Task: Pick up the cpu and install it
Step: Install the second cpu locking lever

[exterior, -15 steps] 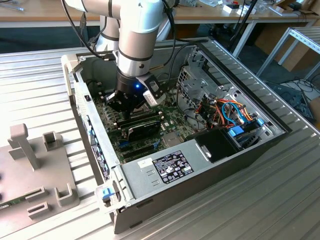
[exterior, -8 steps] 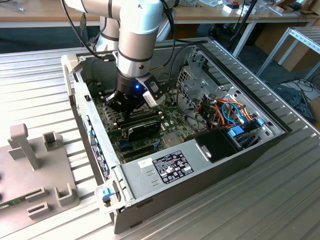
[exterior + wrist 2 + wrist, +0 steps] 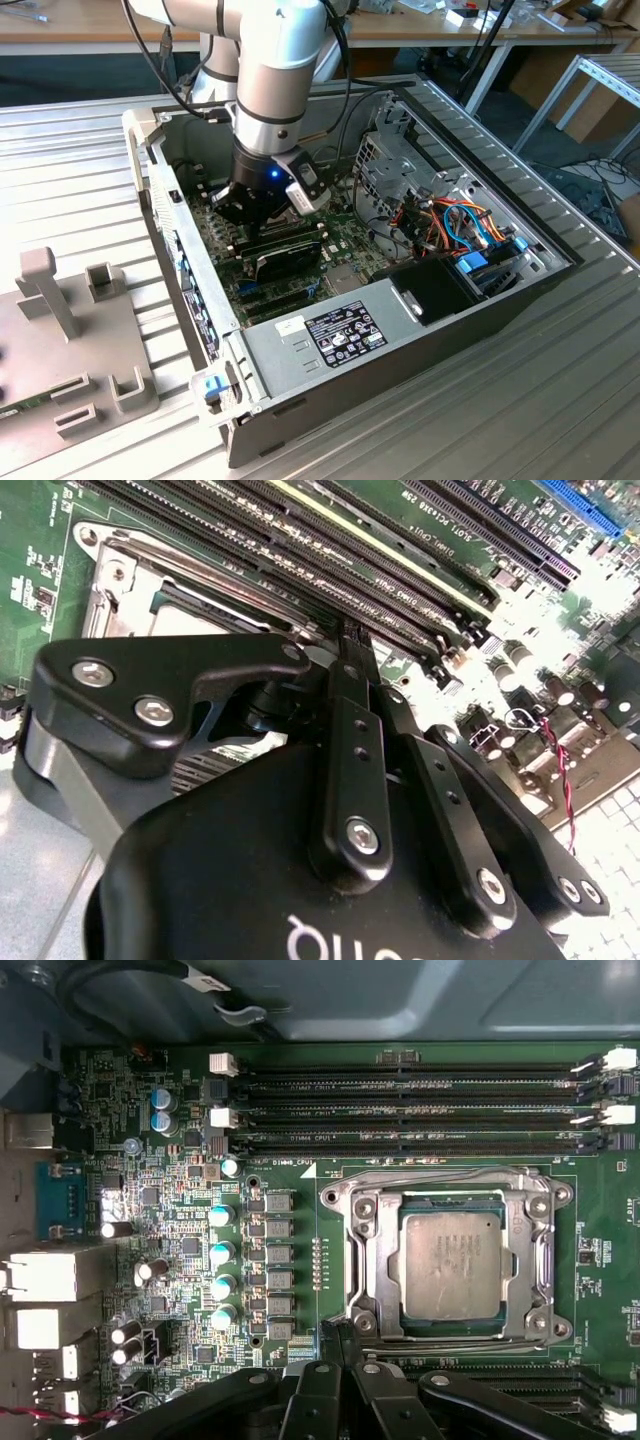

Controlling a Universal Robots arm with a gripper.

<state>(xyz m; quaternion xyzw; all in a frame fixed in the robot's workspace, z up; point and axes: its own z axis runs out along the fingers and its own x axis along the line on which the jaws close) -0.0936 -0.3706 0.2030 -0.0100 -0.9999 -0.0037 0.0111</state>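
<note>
Your gripper hangs just beside the motherboard socket, fingers pinched together on nothing, while the cpu lies flat inside the socket frame. Judge it light, stiff and fragile underneath; take it by opposite edges.

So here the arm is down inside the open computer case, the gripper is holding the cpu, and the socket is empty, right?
Not quite. The first wrist view shows the cpu already lying in the socket, not held. The arm is indeed down inside the open computer case.
</note>
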